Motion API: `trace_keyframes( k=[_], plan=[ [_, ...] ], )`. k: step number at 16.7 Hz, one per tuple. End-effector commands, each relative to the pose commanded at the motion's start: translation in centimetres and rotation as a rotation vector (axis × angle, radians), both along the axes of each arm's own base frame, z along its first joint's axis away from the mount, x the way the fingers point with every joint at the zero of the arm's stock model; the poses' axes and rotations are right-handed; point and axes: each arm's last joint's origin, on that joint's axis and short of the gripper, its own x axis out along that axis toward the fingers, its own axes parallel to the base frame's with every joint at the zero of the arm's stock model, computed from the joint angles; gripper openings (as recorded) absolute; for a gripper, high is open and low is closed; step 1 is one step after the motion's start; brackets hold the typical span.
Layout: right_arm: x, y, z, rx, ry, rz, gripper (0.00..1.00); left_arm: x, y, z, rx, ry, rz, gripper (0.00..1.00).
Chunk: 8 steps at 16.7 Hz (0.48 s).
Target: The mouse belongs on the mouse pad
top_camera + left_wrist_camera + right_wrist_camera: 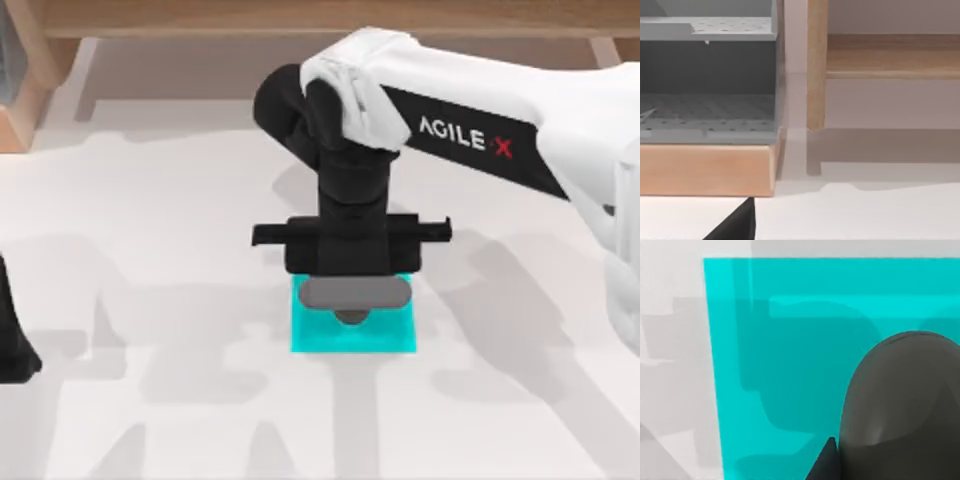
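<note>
The cyan mouse pad [320,338] lies flat near the middle of the white table. The grey mouse [352,293] is over the pad, its darker bump [352,316] facing the front. My right gripper [350,262] reaches down from the right and stands directly above the mouse, shut on it. In the right wrist view the mouse [900,410] looms close over the pad [790,365], with a black fingertip [826,461] against its side and its shadow cast on the mat. My left gripper [12,345] is parked at the table's left edge.
A wooden rack with grey perforated shelves [707,115] stands at the back left corner [20,80]. A wooden rail [300,15] runs along the back. Bare white table [150,300] surrounds the pad on all sides.
</note>
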Motion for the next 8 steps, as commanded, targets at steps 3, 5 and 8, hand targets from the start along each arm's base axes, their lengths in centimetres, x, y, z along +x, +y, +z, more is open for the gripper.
trace_keyframes(
  k=[3,5,8],
  plan=[
    [0.00,0.00,0.00,0.000,0.000,0.000,0.83,0.00,0.00,0.00,0.000,0.000,0.000,1.00],
    [0.00,0.00,0.00,0.000,0.000,0.000,0.98,0.00,0.00,0.00,0.000,0.000,0.000,1.00],
    [0.00,0.00,0.00,0.000,0.000,0.000,1.00,0.00,0.00,0.00,0.000,0.000,0.000,1.00]
  ],
)
